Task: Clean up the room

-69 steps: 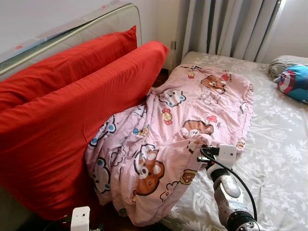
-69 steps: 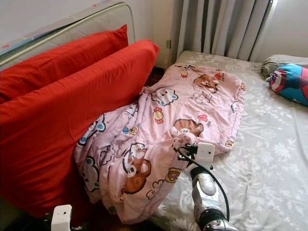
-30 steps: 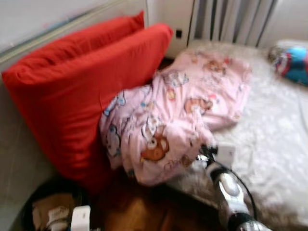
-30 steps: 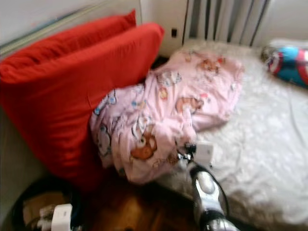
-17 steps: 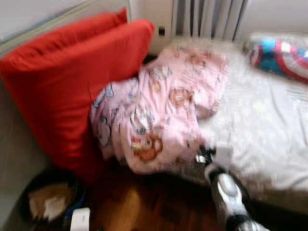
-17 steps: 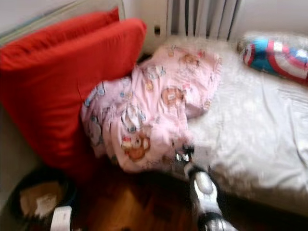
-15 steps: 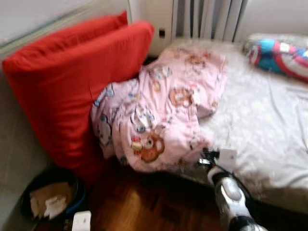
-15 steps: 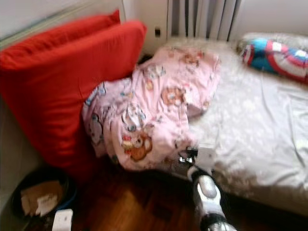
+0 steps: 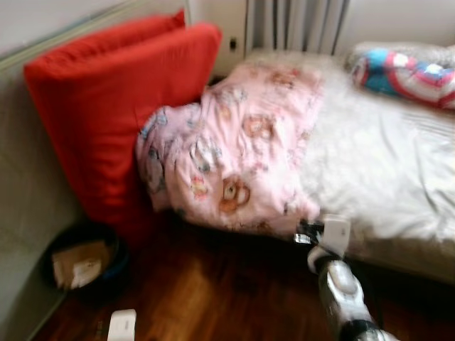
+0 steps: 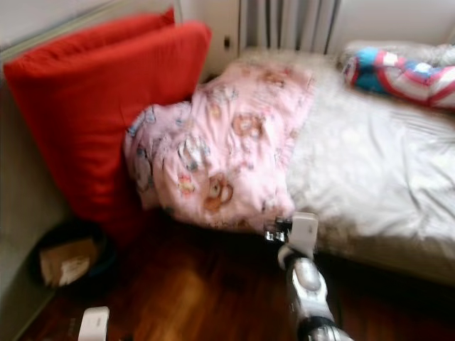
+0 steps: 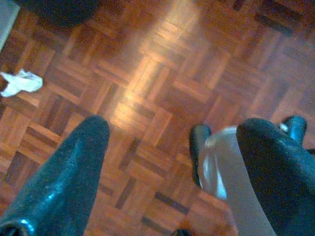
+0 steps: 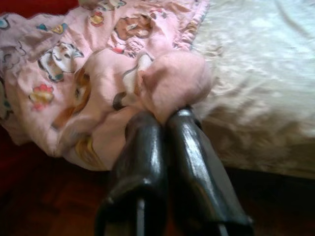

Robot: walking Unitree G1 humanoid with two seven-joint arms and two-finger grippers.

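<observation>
- Pink blanket [image 12: 98, 73] lies bunched at the bed's [image 9: 398, 163] near edge, spilling toward the wood floor [image 9: 213, 291], directly ahead of the right gripper [image 12: 165, 118].
- Right gripper's fingers [image 12: 142, 147] are pressed together, pinching a fold of that blanket.
- Left gripper [image 11: 172, 142] hangs spread apart over parquet, grasping nothing.

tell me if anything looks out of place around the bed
The pink cartoon blanket is bunched up and spills over the bed's edge toward the wooden floor, with the right gripper pinching a fold. A white crumpled scrap lies on that floor.
</observation>
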